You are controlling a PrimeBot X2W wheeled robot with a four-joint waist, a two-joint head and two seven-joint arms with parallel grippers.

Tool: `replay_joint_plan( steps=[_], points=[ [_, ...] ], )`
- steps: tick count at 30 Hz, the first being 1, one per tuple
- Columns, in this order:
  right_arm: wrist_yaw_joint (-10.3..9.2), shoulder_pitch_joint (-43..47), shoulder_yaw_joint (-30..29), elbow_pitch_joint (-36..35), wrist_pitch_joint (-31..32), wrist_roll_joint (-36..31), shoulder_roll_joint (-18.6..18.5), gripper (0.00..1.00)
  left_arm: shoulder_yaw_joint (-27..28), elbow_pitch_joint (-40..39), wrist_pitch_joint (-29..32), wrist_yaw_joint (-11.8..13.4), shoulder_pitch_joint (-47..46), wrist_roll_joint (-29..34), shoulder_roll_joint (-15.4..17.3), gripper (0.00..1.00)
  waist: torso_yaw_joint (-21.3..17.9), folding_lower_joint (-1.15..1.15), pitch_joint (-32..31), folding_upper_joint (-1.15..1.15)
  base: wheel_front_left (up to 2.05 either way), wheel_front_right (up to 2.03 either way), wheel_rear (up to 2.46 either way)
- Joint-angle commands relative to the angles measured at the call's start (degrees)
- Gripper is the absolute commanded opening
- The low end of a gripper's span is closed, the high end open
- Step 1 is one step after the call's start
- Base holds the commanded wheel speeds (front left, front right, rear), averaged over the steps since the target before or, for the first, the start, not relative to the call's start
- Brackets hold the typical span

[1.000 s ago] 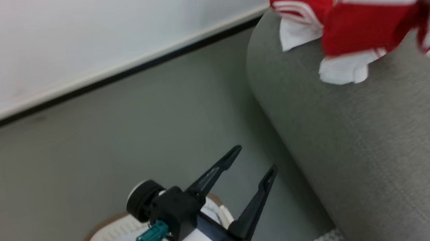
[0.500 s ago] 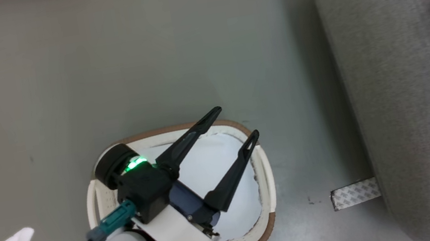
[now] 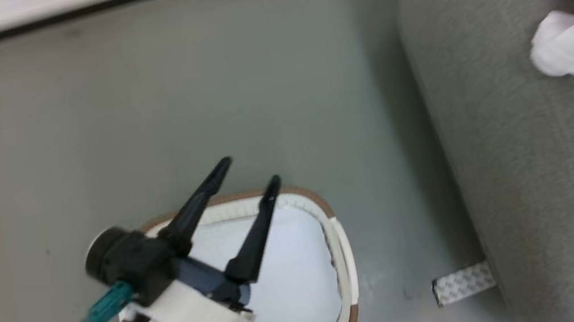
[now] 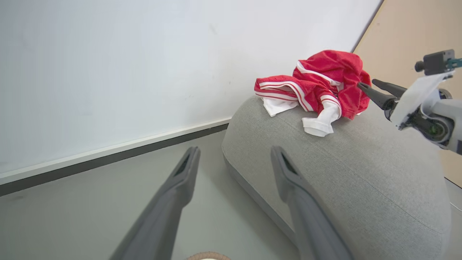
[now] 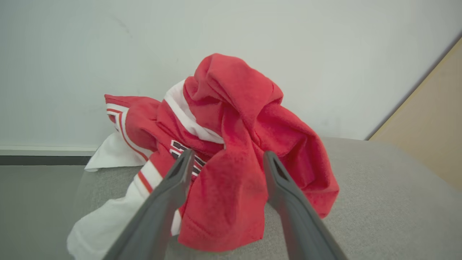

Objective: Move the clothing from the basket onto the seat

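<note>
Grey floor (image 3: pixel 138 92), white wall (image 4: pixel 108 54) behind. Nearest heap, right gripper (image 5: pixel 228 154): fingers spread wide, clamped on nothing; tips straddle near fold of clothing (image 5: pixel 234 108), contact with cloth impossible to tell. Clothing lies as red-and-white heap on top of seat (image 5: pixel 379 187), dead ahead of those fingers, long axis across them, white ends trailing toward seat's rounded edge. Further out, left gripper (image 3: pixel 250 171): wide open, empty, hovering over basket (image 3: pixel 342 250) on floor, well apart from heap. Right arm clearly nearer. Likely next: back right gripper straight off.
</note>
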Motion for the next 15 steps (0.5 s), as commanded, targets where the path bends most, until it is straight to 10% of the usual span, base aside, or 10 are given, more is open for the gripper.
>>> replay_joint_plan(
  steps=[1, 15],
  points=[
    [-0.15, 3.0, 1.3, -1.5, -0.3, 0.1, 0.2, 1.0, 1.0, 0.5, -1.0, 0.9, 2.0, -1.2, 0.2, 1.0, -1.7, -0.01, -4.7, 0.0, 0.0, 0.0, 0.0],
    [-0.15, 30.5, 20.0, -19.7, -0.3, 8.5, 3.7, 1.0, 11.2, 6.7, -3.3, 4.2, 19.7, -2.3, -2.7, 1.0, 3.5, -0.01, -23.4, 0.0, 0.0, 0.0, 0.0]
  ],
)
